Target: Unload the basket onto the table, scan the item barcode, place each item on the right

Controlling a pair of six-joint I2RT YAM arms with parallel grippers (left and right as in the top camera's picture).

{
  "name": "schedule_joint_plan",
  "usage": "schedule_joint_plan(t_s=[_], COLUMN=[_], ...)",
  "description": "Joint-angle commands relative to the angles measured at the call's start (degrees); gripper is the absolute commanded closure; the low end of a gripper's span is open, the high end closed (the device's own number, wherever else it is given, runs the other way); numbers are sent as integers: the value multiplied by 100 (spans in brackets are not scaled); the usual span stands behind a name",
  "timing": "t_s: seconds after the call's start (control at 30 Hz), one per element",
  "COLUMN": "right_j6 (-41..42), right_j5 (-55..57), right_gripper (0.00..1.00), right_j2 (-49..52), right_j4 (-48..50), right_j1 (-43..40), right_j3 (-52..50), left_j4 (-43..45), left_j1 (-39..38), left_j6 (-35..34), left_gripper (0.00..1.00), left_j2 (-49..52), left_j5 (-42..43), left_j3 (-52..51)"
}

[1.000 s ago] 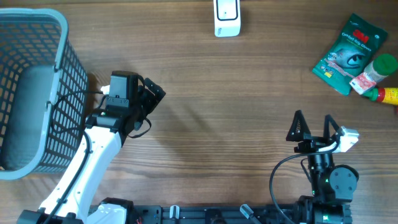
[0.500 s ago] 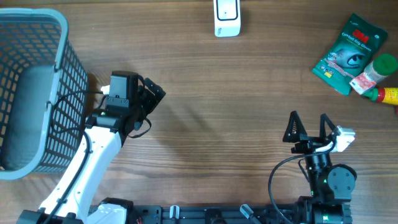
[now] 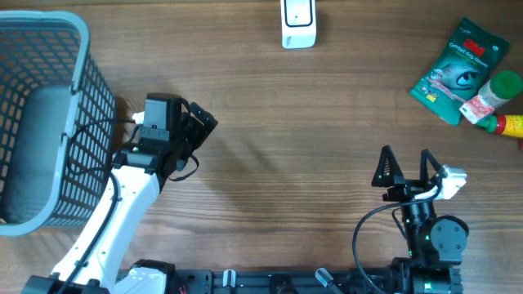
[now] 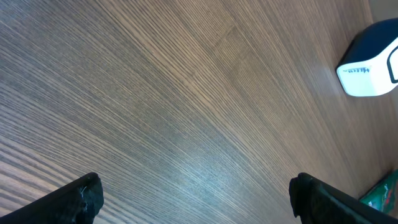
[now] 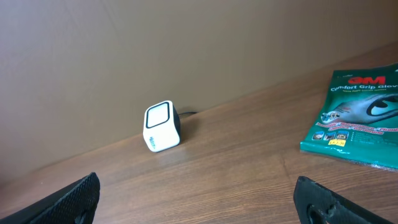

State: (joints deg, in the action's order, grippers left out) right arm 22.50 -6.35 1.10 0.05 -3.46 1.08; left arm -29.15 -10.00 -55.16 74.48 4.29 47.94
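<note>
The white barcode scanner (image 3: 298,23) stands at the far edge of the table, also seen as scanner (image 5: 161,127) and scanner (image 4: 373,65). A green glove pack (image 3: 458,69) lies flat at the far right, with a green-capped bottle (image 3: 494,92) beside it. In the right wrist view the glove pack (image 5: 357,118) lies ahead to the right. My right gripper (image 3: 407,159) is open and empty near the front, well short of the items. My left gripper (image 3: 198,131) is open and empty over bare wood beside the basket. No barcode shows.
A grey mesh basket (image 3: 82,49) fills the left side, close to my left arm. A yellow and red item (image 3: 511,125) lies at the right edge below the bottle. Bare wooden tabletop (image 3: 310,131) stretches between the two arms.
My right gripper has shifted slightly to the left, still open. The left arm has not moved.
</note>
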Motion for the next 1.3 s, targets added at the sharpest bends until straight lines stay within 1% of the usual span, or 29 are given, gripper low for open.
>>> schedule_joint_plan(t_s=[0.0,0.1,0.2,0.33,0.4,0.5,0.6,0.73,0.83,0.87,1.03,1.13,1.27], right_j6=[37,39,39,39,39,39,39,42,39,42,39,39,42], right_j5=[81,81,81,81,81,81,81,81,81,81,81,81,81], right_gripper=[0,0,0,0,0,0,0,0,0,0,0,0,0], right_j2=[-90,-90,-90,-90,-90,-90,-90,-90,-90,-90,-90,-90,-90], right_j4=[33,33,33,33,35,33,33,35,33,33,33,33,33], right_j1=[-13,-13,-13,-13,-13,-13,-13,-13,-13,-13,-13,-13,-13], right_j3=[-79,-79,-79,-79,-79,-79,-79,-79,-79,-79,-79,-79,-79], left_j4=[13,22,223,671,848,896,881,883,916,1008,1360,1445,1473], left_j1=[37,37,28,-114,-201,-310,-328,-328,-256,-162,197,450,638], left_j6=[74,76,144,1141,1528,1926,2356,2763,2798,2796,2798,2798,2798], left_gripper=[0,0,0,0,0,0,0,0,0,0,0,0,0], left_j2=[33,33,31,-96,-247,-597,-970,-1589,-2218,-2601,-3770,-4470,-5084], left_j5=[-387,-431,-640,-752,-846,-1067,-1106,-1191,-1257,-1250,-1091,-927,-883], left_j3=[-39,-39,-39,-39,-39,-39,-74,-348,-824,-1163,-2170,-2669,-3093])
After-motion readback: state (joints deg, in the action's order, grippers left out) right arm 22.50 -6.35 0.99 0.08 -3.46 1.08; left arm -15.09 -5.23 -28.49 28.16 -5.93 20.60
